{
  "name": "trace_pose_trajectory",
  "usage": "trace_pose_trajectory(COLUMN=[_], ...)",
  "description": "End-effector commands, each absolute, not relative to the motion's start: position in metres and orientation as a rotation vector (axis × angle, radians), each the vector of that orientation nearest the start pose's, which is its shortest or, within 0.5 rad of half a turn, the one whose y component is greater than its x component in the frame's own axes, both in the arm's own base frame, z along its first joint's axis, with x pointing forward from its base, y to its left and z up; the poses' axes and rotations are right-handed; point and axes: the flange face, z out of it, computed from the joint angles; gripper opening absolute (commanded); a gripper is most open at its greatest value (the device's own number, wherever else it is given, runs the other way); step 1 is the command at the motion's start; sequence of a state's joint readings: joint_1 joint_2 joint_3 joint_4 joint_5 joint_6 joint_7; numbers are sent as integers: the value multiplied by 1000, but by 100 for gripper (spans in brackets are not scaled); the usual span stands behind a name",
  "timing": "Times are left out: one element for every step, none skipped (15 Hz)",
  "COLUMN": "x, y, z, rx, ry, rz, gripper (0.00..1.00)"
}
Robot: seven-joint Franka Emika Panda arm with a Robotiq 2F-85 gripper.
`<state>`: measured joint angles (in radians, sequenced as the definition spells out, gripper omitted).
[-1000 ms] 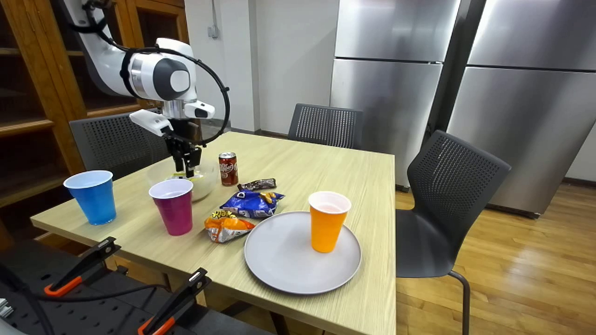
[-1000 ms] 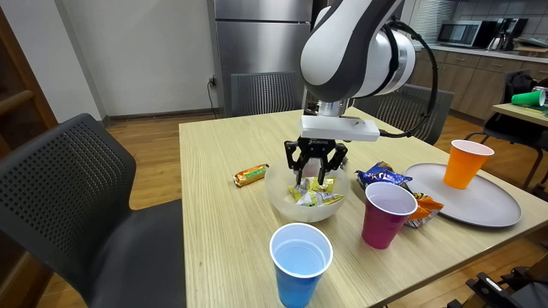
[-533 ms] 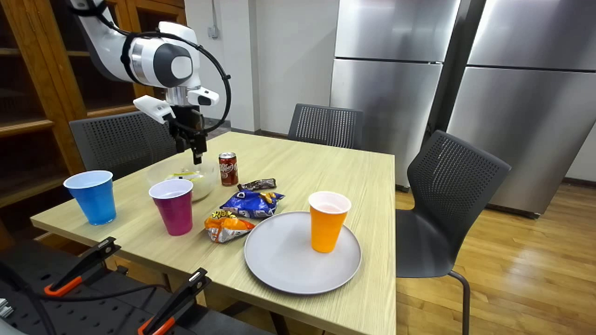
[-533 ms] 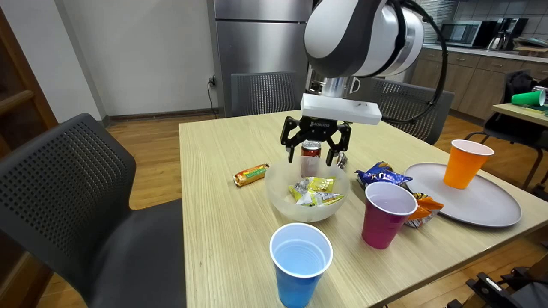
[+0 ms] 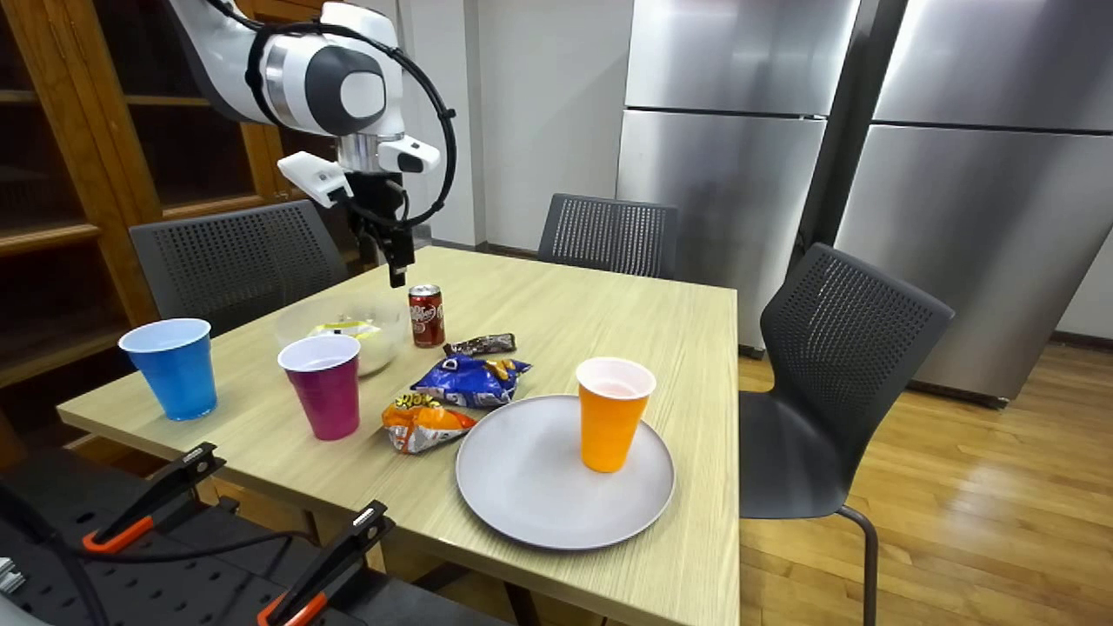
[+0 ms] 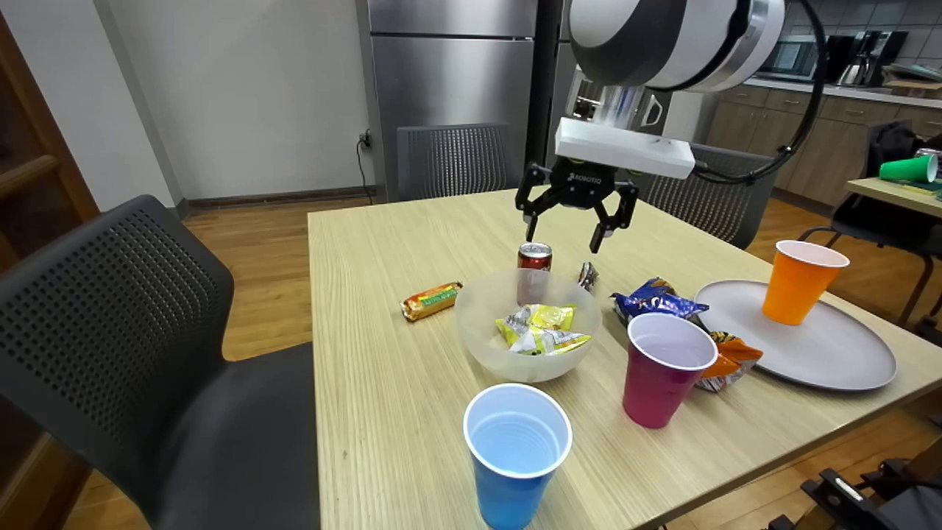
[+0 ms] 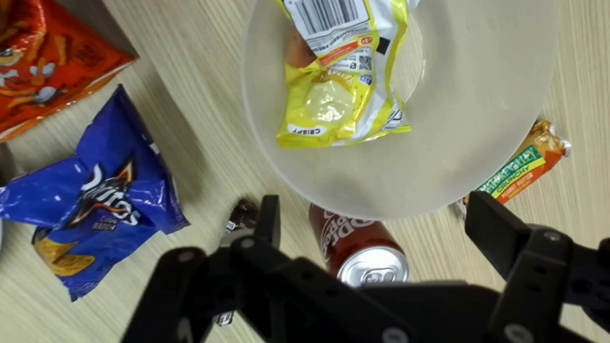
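Observation:
My gripper (image 6: 564, 239) hangs wide open in the air with nothing between its fingers. In the wrist view the red Dr Pepper can (image 7: 355, 243) shows in the gap between the open fingers, lower down and apart from them. The can (image 5: 426, 316) stands upright on the table right behind a frosted bowl (image 6: 478, 346). Yellow-and-white chip bags (image 6: 543, 331) lie in the bowl. An orange-wrapped granola bar (image 6: 432, 301) rests beside it. On its other side lie a dark-wrapped bar (image 5: 480, 344), a blue Doritos bag (image 5: 469, 380) and an orange snack bag (image 5: 424, 423).
A blue cup (image 6: 517, 449) and a magenta cup (image 6: 666, 368) stand near the bowl. An orange cup (image 5: 611, 417) sits upright on a grey plate (image 5: 522, 487) at the table's corner. Chairs (image 5: 609, 235) surround the table.
The gripper has opened and risen out of the bowl, then shifted away from over it toward the can's side. The yellow bags stay in the bowl; everything on the table looks unmoved.

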<state>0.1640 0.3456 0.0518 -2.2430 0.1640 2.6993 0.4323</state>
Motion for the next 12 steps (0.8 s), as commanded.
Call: trace_pose_trajectory(x=[536, 536, 536, 537, 537, 538, 538, 539, 540, 541, 542, 545], y=[79, 71, 62, 53, 44, 36, 28, 19, 13, 4, -4, 7], z=[237, 238, 239, 239, 238, 237, 236, 234, 233, 232, 230, 228], rx=[-2952, -2947, -2942, -2936, -2932, -2928, -2928, -2926, -2931, -2939, -2944, -2937], ry=[600, 621, 646, 671, 695, 720, 739, 761, 777, 802, 826, 812], rz=[-138, -140, -139, -142, -140, -145, -148, -148, -148, -159, -166, -141], gripper=[100, 100, 100, 100, 100, 100, 100, 100, 100, 100, 100, 100])
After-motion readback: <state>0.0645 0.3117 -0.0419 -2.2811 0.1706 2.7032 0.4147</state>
